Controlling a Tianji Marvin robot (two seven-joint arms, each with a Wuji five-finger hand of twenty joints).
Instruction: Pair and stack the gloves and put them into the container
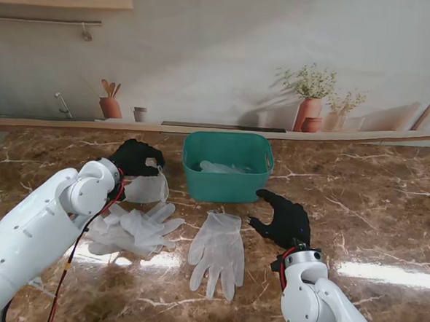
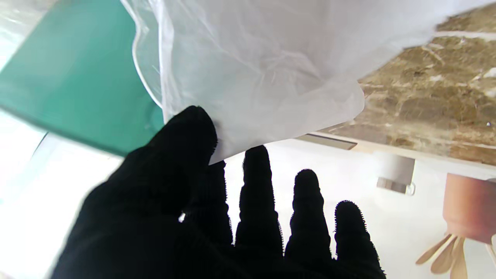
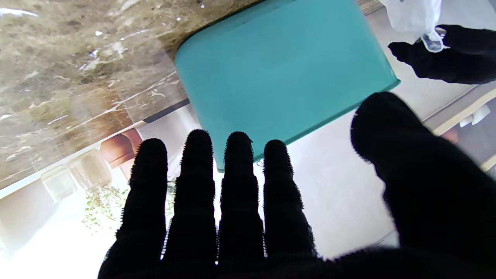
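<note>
My left hand (image 1: pixel 135 157), in a black glove, pinches a translucent white glove (image 1: pixel 147 189) between thumb and index finger; it hangs off the table just left of the teal container (image 1: pixel 226 183). The wrist view shows the held glove (image 2: pixel 263 73) pressed under my thumb (image 2: pixel 186 131). A heap of white gloves (image 1: pixel 134 229) lies nearer to me under that arm. One flat white glove (image 1: pixel 217 250) lies in front of the container. My right hand (image 1: pixel 286 220) hovers open, fingers spread, right of that glove, facing the container (image 3: pixel 283 73). A few gloves (image 1: pixel 222 167) lie inside the container.
The brown marble table (image 1: pixel 374 192) runs to a ledge at the back wall with terracotta pots (image 1: pixel 309 113) and a utensil jar (image 1: pixel 110 105). My white forearms (image 1: pixel 35 230) rise from the near corners.
</note>
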